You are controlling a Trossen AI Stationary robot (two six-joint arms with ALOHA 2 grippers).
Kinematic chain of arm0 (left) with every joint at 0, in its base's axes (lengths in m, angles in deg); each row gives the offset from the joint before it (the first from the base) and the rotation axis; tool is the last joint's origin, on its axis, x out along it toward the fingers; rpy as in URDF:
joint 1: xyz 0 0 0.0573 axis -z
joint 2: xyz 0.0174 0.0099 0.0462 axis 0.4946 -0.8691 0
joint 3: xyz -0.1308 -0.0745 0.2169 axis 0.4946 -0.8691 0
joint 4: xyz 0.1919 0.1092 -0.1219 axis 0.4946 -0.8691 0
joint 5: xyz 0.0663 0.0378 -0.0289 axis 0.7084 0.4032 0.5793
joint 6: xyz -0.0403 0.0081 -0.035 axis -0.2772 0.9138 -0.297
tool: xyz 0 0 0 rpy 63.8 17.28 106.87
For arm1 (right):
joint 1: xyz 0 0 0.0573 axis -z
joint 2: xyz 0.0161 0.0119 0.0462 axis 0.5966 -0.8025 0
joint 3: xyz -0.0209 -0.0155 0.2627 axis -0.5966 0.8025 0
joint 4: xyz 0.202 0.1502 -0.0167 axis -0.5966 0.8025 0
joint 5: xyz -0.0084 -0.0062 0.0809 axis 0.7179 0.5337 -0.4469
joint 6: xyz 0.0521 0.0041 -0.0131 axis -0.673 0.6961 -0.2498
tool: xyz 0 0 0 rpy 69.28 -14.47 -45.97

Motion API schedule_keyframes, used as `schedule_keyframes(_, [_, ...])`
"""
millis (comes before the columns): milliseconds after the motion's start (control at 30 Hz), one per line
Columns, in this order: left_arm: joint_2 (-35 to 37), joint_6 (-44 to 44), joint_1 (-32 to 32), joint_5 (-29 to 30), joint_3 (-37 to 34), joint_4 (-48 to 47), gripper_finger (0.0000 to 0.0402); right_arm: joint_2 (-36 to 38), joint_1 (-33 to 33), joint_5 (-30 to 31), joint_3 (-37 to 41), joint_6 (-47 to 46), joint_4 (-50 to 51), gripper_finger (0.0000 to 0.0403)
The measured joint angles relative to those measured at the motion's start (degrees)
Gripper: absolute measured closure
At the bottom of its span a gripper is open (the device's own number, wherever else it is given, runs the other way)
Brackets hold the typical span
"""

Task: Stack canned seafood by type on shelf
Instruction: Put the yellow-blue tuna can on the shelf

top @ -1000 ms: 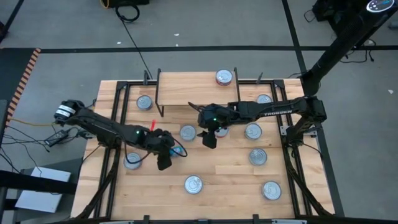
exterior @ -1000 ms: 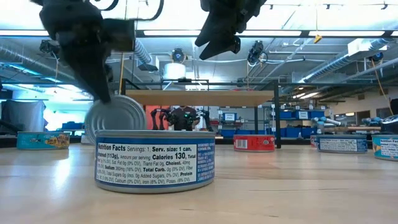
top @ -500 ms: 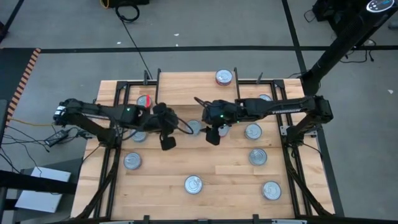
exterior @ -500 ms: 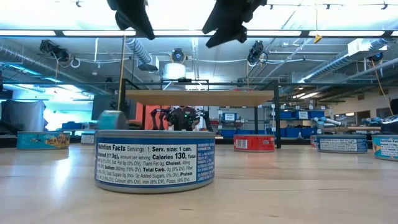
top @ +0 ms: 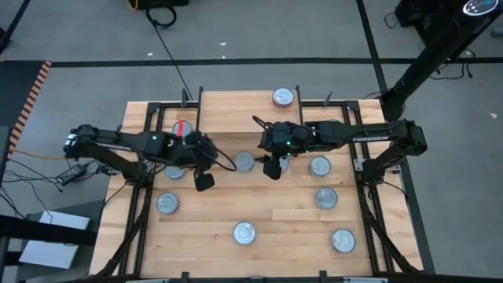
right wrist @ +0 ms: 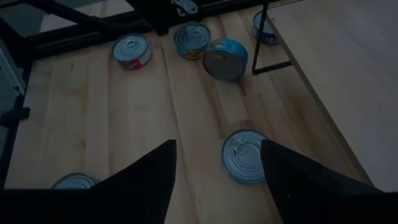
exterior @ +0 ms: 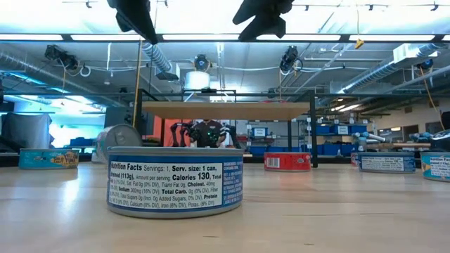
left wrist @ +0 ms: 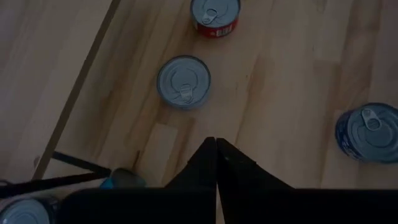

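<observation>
Several round seafood tins with silver tops stand scattered on the table, among them a blue one [exterior: 176, 181] at the near edge and one [top: 245, 161] at mid-table. A red tin [top: 283, 97] sits on the shelf [top: 244, 110] at the far side. A teal tin [right wrist: 225, 59] is tipped, its top facing the near edge [exterior: 119, 137]; what it leans on does not show. My left gripper [top: 204, 181] hangs shut and empty above the table [left wrist: 216, 149]. My right gripper [top: 273, 167] hangs open, high above the mid-table tin [right wrist: 245, 155].
More tins stand on the right half [top: 326, 198] and near the front [top: 343, 240]. Black rails [top: 145, 196] run along both sides of the wooden tabletop. The shelf's thin black legs [right wrist: 267, 37] stand close to the tipped tin. A silver-topped tin stands between the two grippers.
My left gripper has risen high off the table and gone toward the far edge, leaving behind the tin it stood at a second ago; that tin now rests tipped on the table. My right gripper has risen a little, still open.
</observation>
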Motion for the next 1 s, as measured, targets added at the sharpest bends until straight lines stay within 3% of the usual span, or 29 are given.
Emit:
schedule_keyframes(167, [7.1, -6.8, -1.3, -3.2, -6.5, 1.6, 0.0399, 0.0, -0.1, 0.0, 0.0, 0.0, 0.0, 0.0164])
schedule_keyframes(367, [12.7, -26.3, -1.4, -6.8, -14.2, 2.6, 0.038, 0.0, -0.4, 0.0, 0.0, 0.0, -0.1, 0.0161])
schedule_keyframes(567, [11.5, -34.9, -0.4, -7.4, -19.3, 2.4, 0.0303, 0.0, -0.4, 0.0, 0.0, 0.1, -0.6, 0.0163])
schedule_keyframes(833, [10.2, -42.2, -0.7, -2.4, -23.1, -2.1, 0.0176, 0.0, -0.4, 0.0, 0.0, -0.4, -0.5, 0.0161])
schedule_keyframes(1000, [10.2, -44.3, -1.9, -0.7, -25.1, -3.8, 0.0119, 0.0, -0.4, 0.0, 0.0, -0.5, -0.8, 0.0164])
